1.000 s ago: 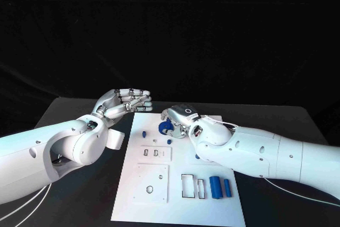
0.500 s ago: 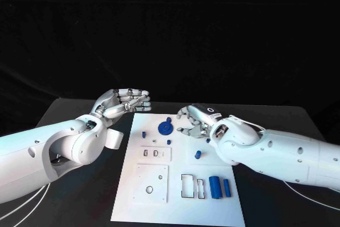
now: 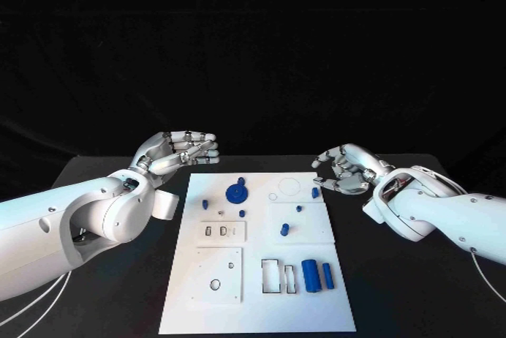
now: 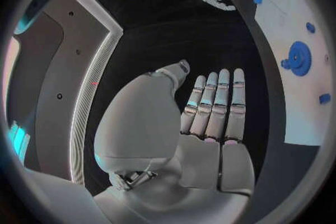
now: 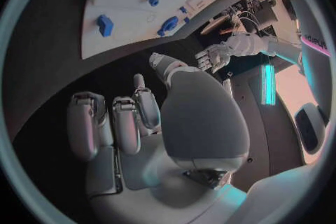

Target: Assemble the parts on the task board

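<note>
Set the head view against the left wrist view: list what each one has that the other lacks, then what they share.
Head view, not the left wrist view: the near end of the task board, with its rectangular slots and two blue cylinders lying side by side.

Left wrist view, not the head view: the palm side of the left hand, fingers straight and side by side, holding nothing.

Shared: the blue gear on the board's far end, small blue parts near it, and the right hand off the board's far right corner, holding nothing.
</note>
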{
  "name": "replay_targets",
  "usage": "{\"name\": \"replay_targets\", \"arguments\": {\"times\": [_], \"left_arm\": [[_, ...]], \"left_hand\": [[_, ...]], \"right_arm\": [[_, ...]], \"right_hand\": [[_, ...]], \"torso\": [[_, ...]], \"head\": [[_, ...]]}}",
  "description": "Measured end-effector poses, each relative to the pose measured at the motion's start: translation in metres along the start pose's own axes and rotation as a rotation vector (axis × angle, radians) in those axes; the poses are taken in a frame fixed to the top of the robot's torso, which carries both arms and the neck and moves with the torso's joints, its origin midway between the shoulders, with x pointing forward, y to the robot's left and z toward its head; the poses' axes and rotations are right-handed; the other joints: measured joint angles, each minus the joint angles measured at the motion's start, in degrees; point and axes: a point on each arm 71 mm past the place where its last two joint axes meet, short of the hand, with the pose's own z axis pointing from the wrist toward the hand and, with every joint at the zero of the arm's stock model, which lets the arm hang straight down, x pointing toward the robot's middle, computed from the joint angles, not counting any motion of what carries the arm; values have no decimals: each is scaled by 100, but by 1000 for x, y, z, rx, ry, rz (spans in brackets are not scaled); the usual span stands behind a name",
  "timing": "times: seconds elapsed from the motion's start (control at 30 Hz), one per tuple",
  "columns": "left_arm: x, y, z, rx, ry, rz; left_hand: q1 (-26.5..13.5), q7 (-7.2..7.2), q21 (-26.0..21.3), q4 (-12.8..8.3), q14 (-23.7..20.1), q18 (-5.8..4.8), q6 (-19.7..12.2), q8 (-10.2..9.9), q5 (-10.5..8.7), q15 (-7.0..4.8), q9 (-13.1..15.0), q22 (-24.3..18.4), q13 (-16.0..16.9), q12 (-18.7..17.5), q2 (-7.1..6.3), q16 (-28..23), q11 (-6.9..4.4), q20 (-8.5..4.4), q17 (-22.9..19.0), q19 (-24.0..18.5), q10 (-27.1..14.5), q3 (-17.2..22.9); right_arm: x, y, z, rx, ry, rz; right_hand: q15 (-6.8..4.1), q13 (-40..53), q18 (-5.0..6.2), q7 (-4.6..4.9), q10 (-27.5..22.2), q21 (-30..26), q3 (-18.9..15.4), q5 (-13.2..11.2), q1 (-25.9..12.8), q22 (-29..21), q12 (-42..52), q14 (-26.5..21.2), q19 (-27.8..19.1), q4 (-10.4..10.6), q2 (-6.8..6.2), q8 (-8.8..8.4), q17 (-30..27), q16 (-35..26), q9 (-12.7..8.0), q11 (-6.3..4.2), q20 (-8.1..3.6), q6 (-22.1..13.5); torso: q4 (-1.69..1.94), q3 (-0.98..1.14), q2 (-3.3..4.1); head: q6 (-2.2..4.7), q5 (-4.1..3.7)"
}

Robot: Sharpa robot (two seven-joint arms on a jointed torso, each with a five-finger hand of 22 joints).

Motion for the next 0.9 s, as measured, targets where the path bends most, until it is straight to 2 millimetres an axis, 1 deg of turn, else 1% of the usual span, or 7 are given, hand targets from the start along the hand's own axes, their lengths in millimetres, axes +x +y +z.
{"name": "replay_targets", "arguments": {"times": [0.17,0.3,0.47,0.67,0.77,0.83,0.9], "left_arm": [[-1,1,1,-1,0,0],[-1,1,1,-1,0,0],[-2,2,2,-1,1,0],[-2,2,2,-2,1,0],[-2,2,2,-2,1,-1],[-2,2,2,-2,2,-1],[-2,2,2,-2,2,-1]], "left_hand": [[0,0,0,0,0,0,0,0,0,0,0,0,0,0,0,0,0,0,0,0,0,0],[0,0,0,0,0,0,0,0,0,0,0,0,0,0,0,0,0,0,0,0,0,0],[0,0,0,0,0,0,0,0,0,0,0,0,0,0,0,0,0,0,-1,0,0,0],[0,0,0,0,0,0,0,0,0,0,0,1,0,0,0,0,0,0,-1,0,0,0],[0,0,0,-32,0,0,0,-21,0,0,0,-5,0,-22,0,0,0,0,6,0,0,32],[0,0,0,-32,0,0,0,-21,0,0,0,-5,0,-22,0,0,0,0,5,0,0,32],[0,0,0,-32,0,0,0,-21,0,0,1,-5,0,-22,0,0,0,0,5,0,0,32]], "right_arm": [[-1,-22,-6,40,14,16],[1,-29,-7,50,26,21],[6,-38,-6,65,45,20],[17,-44,-2,77,69,21],[21,-45,1,81,78,21],[24,-45,3,81,84,20],[26,-45,5,81,88,21]], "right_hand": [[0,0,0,0,0,0,0,0,24,0,0,0,0,0,-24,0,0,0,0,0,0,0],[0,0,0,0,0,0,16,0,24,0,0,0,0,-16,-24,0,0,0,0,0,0,-1],[0,0,0,0,0,0,16,0,24,-1,0,0,0,-16,-24,-22,-1,0,-1,0,0,-1],[0,-1,0,0,0,0,16,0,24,-1,0,0,0,-16,-24,-22,-1,0,-1,0,0,-1],[0,4,0,0,1,0,16,-1,24,-1,0,0,0,-16,-24,-22,-1,0,-1,0,0,-1],[0,4,0,0,0,0,16,-1,24,-1,0,0,0,-16,-24,-22,-1,0,-2,0,0,-1],[0,4,0,19,-20,0,16,-1,24,-1,0,0,0,-16,-24,-54,-2,0,-2,21,0,-20]], "torso": [[-34,40,-13],[-40,53,-16],[-36,54,-15],[-35,53,-3],[-36,46,-2],[-37,46,-2],[-38,46,-2]], "head": [[-19,-4],[-29,-9],[-41,-12],[-55,18],[-73,44],[-78,51],[-87,54]]}}
